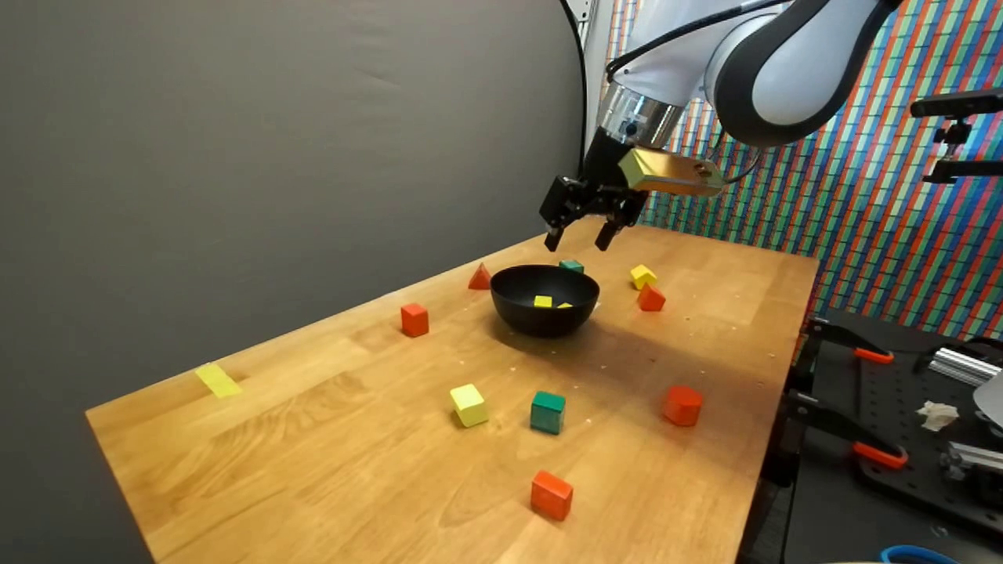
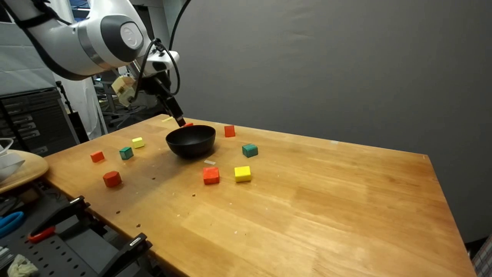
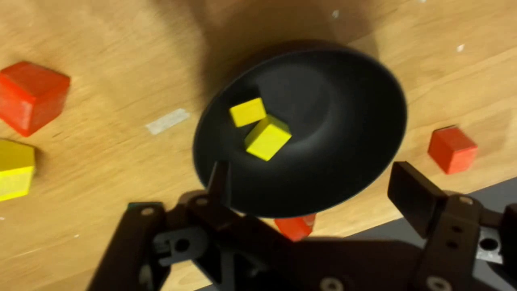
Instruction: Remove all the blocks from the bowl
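Two yellow blocks, a smaller one and a larger one, lie touching or nearly so inside the black bowl. The bowl stands upright on the wooden table in both exterior views, its inside hidden in one of them. My gripper hangs above the bowl's rim, jaws wide apart and nothing between them. In the wrist view one finger overlaps the bowl, the other sits outside its rim. Around the bowl lie several loose blocks, among them a red cube, a green block and a yellow block.
Nearer the front are a green cube, a pale yellow cube and a red hexagonal block. A red wedge stands close beside the bowl. A grey wall runs along one table edge; clamps grip another.
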